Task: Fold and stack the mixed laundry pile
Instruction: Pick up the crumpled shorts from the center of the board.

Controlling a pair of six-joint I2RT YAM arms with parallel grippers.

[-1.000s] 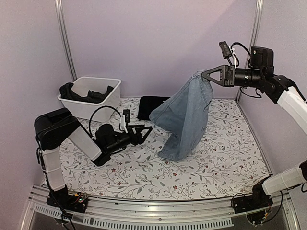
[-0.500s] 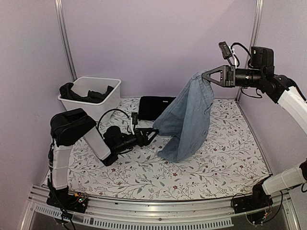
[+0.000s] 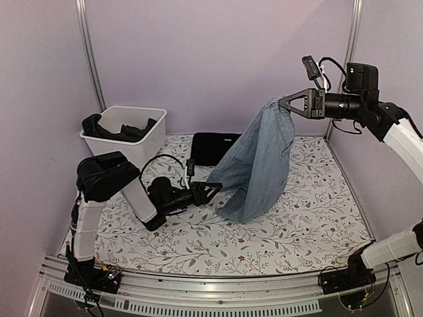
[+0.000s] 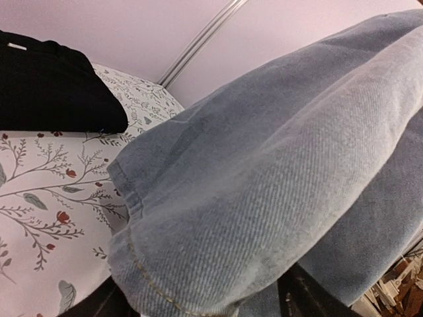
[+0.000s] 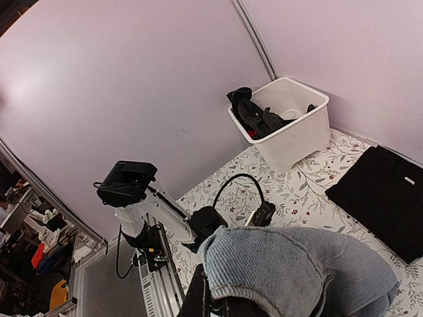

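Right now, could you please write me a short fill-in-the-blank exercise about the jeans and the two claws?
1. The jeans hang from the right claw, whose jaws are ____ on the denim.
2. The left claw is low at the hem of the jeans, with its jaws ____.
3. The folded garment lying flat behind the jeans is ____ in colour.
Missing words: shut; open; black.

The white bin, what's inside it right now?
Dark clothes lie bunched inside the white bin, some draped over its rim. What lies beneath them is covered.
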